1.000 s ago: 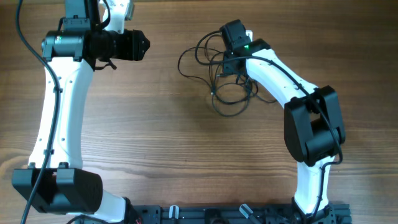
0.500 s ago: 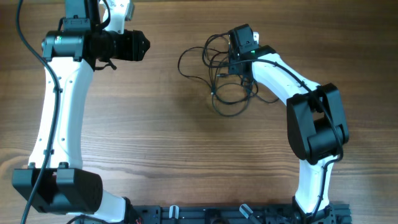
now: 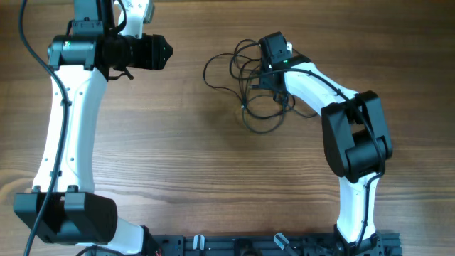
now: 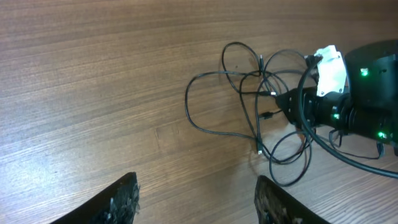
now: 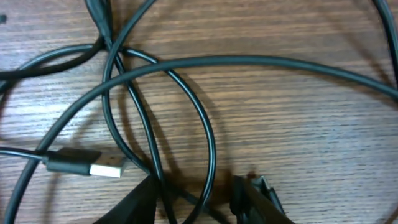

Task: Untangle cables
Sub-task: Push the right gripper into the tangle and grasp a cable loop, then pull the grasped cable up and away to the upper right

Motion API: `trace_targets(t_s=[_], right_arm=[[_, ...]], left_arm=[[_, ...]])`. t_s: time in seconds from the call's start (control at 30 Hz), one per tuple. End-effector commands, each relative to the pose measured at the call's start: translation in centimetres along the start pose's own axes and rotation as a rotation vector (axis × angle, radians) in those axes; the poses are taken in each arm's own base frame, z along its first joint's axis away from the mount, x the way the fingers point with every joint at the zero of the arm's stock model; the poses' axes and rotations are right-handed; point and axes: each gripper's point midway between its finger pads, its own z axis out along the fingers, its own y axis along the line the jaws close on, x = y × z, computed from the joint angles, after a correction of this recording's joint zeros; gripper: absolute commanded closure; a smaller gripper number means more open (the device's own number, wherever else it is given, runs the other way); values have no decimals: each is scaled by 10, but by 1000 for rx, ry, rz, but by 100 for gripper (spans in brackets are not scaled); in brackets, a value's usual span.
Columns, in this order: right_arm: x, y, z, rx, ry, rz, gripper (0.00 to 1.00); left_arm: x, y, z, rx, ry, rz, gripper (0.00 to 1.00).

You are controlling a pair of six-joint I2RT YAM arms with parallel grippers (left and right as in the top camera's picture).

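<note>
The cables [image 5: 236, 60] lie in one loose tangle of thin black loops, flat on the wooden bench [image 3: 178, 163]. Several strands cross one another near the middle of the tangle, and wider loops spread out to its left and near sides in the overhead view. The right arm [image 3: 313, 85] reaches over the tangle from its right side, with its wrist low over the far right part. The right fingers [image 5: 140, 202] are down among the strands, just above the wood. They stand partly open, one on each side of two strands that run between them, with bare wood showing in the gap, so nothing is pinched. One strand passes close by a finger; whether it touches cannot be told. A USB plug [image 5: 93, 165], black with a silver tip, lies flat on the wood inside the tangle, near those fingers and apart from them. A long strand arcs over the other loops just beyond it. The left arm [image 3: 71, 121] is well apart from the tangle, off to its left. The left fingers [image 4: 121, 199] are spread wide above bare wood with nothing between them. They face across toward the tangle, and its nearest loop lies well short of them.
</note>
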Motion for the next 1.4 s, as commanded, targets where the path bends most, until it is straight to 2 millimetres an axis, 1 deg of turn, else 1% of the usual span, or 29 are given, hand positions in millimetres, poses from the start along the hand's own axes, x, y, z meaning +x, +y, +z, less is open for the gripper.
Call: trace_targets(t_s=[0.0,0.1,0.23,0.37,0.47,0.53,0.6,0.67,0.77,0.87,1.0,1.03,1.1,1.13,1.17,1.27,1.33,1.37], right_arm=[[19,0,18,-2,61,-4,59],[22,8,17,-47,75,-21,60],[30,30,14,-136,105,-56,69],[45,63,6,-227,138,-96,79],[58,92,-2,-286,148,-139,83],[65,108,-7,-310,147,-165,89],[69,119,-10,-321,143,-171,95],[69,125,-13,-321,138,-161,95],[60,122,-17,-289,118,-106,96],[38,109,-25,-254,66,-67,96],[7,79,-46,-184,-14,-8,95],[-3,70,-56,-166,-42,0,95],[-17,63,-74,-171,-83,-4,95],[-27,60,-88,-182,-116,-3,95],[-33,58,-98,-189,-137,1,95],[-55,52,-142,-229,-226,27,95],[-66,50,-174,-258,-285,39,95],[-70,49,-187,-273,-307,42,96]], left_arm=[[-2,-3,2,17,-2,19,38],[-2,-3,2,17,-2,20,39],[-3,-3,2,16,-5,21,38],[-4,-3,2,15,-8,23,39],[-5,-2,1,14,-16,25,38],[-7,-2,1,12,-20,27,37],[-8,0,1,2,-24,30,36],[-8,3,1,-15,-24,29,36],[-8,7,0,-21,-26,22,36],[-8,11,-1,-26,-28,16,36],[-8,10,-1,-25,-27,15,36],[-8,11,-1,-25,-27,15,36],[-8,11,-1,-25,-27,15,36],[-8,11,-1,-25,-27,15,36],[-8,10,-1,-25,-27,15,36],[-8,10,-1,-25,-27,16,36],[-8,10,-1,-25,-28,16,35],[-8,10,-1,-25,-28,16,35]])
